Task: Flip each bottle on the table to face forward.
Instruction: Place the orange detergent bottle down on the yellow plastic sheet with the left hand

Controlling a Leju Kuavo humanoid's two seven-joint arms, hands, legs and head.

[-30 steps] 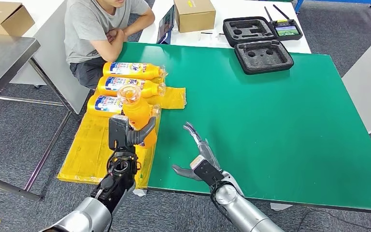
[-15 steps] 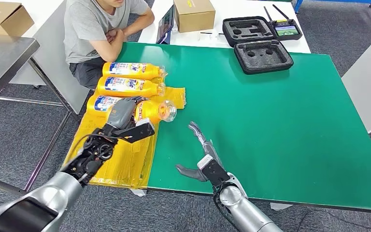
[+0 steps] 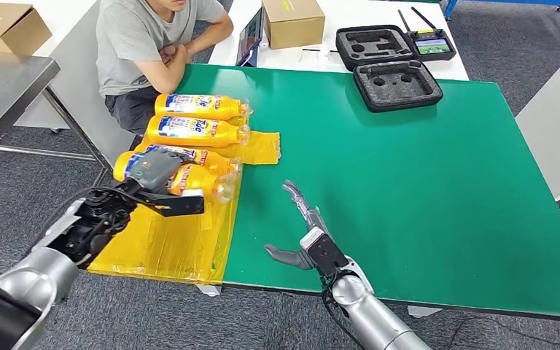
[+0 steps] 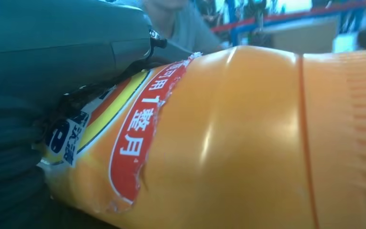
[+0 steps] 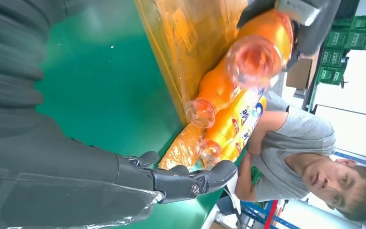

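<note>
Several orange bottles lie on a yellow mat (image 3: 168, 244) at the left end of the green table (image 3: 408, 182). The far two bottles (image 3: 197, 106) (image 3: 193, 130) show blue-and-white labels, and so does a third bottle (image 3: 189, 155) behind my hand. My left hand (image 3: 153, 175) grips the nearest bottle (image 3: 208, 182), which lies on its side with its cap toward the table's middle. In the left wrist view this bottle (image 4: 228, 143) shows a red label beside my left hand (image 4: 52, 52). My right hand (image 3: 305, 232) is held open above the green top, apart from the bottles, its fingers (image 5: 181, 183) spread.
A person (image 3: 153, 44) sits with folded arms just beyond the bottles. A black foam case (image 3: 397, 84), a cardboard box (image 3: 293, 20) and a tablet (image 3: 250, 36) stand at the far side. The yellow mat hangs over the table's left edge.
My left hand has tipped the bottle from upright to lying flat and carried it left and down beside the third bottle. The right hand has barely moved.
</note>
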